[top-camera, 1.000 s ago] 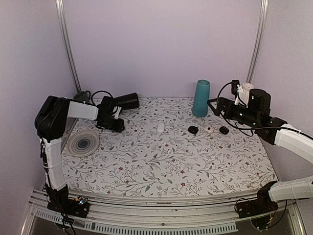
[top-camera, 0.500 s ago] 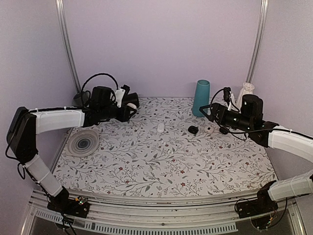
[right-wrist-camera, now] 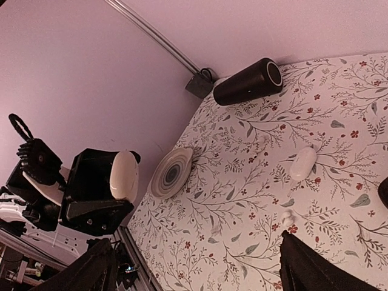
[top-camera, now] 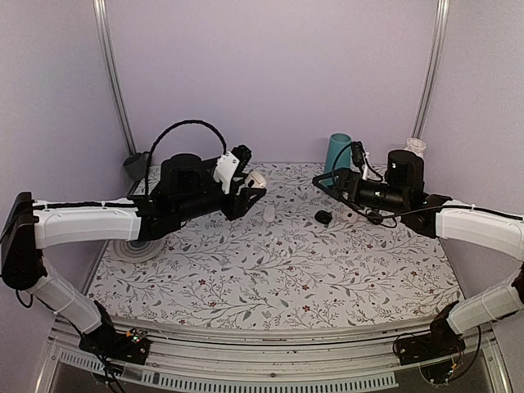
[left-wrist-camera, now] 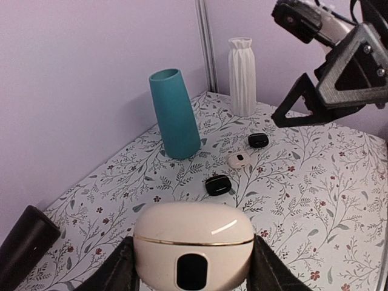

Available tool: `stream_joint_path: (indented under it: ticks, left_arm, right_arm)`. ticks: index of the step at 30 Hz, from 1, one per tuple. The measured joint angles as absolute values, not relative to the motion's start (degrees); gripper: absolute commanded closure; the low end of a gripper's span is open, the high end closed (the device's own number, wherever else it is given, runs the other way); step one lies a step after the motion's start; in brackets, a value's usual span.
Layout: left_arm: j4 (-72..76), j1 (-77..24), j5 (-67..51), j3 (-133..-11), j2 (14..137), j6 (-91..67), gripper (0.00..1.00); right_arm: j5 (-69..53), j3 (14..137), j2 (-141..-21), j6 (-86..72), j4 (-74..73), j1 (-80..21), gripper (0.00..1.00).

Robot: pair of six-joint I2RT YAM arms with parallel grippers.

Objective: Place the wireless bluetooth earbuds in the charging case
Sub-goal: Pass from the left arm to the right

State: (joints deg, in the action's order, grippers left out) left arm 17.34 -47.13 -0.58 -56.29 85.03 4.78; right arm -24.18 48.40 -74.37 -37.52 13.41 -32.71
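Observation:
The glossy white charging case (left-wrist-camera: 193, 242), lid closed along a gold seam, sits clamped between my left gripper's (left-wrist-camera: 193, 257) black fingers and is held above the table. From overhead, the left gripper (top-camera: 250, 185) with the charging case (top-camera: 256, 178) hovers near mid-table. My right gripper (top-camera: 322, 182) faces it from the right, open and empty, its fingers (right-wrist-camera: 306, 267) wide apart. A tiny white earbud (right-wrist-camera: 287, 216) lies on the floral cloth near a white oval piece (right-wrist-camera: 303, 163), and the oval piece (top-camera: 269, 214) also shows from above.
A teal cup (left-wrist-camera: 174, 113) and a white ribbed vase (left-wrist-camera: 242, 76) stand at the back right. Two small black pieces (left-wrist-camera: 218, 185) (left-wrist-camera: 258, 140) flank a small white one (left-wrist-camera: 239, 159). A ringed plate (right-wrist-camera: 171, 173) lies left, a black cylinder (right-wrist-camera: 248, 82) behind it.
My left arm has swung from the back left toward the middle, carrying the case. My right arm has reached leftward past the teal cup.

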Motion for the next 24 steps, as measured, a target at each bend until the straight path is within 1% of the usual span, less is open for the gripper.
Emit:
stream_joint_path:
  ticks: [4,6,8,13,24]
  left_arm:
    - [17.8,-50.9,2.9,-56.5,85.2,8.3,0.56]
    - [17.8,-52.0,4.3,-57.1,85.6,9.6,0.56]
    - [17.8,-52.8,5.7,-57.9,86.3,11.0,0.56]
    - [17.5,-54.5,8.4,-60.8,89.3,13.6,0.56]
    - [16.3,-56.7,10.9,-62.4,92.1,16.3,0.57]
  right_arm:
    - [-25.5,51.4,-76.7,-38.2,13.6,-34.7,0.15]
    - [-26.1,52.6,-77.7,-38.5,13.6,-35.5,0.18]
    - [-26.5,53.6,-78.7,-38.6,13.7,-36.1,0.24]
    - [-27.9,56.8,-82.5,-38.6,13.3,-37.6,0.32]
    - [-29.1,58.7,-85.3,-38.6,12.8,-39.8,0.43]
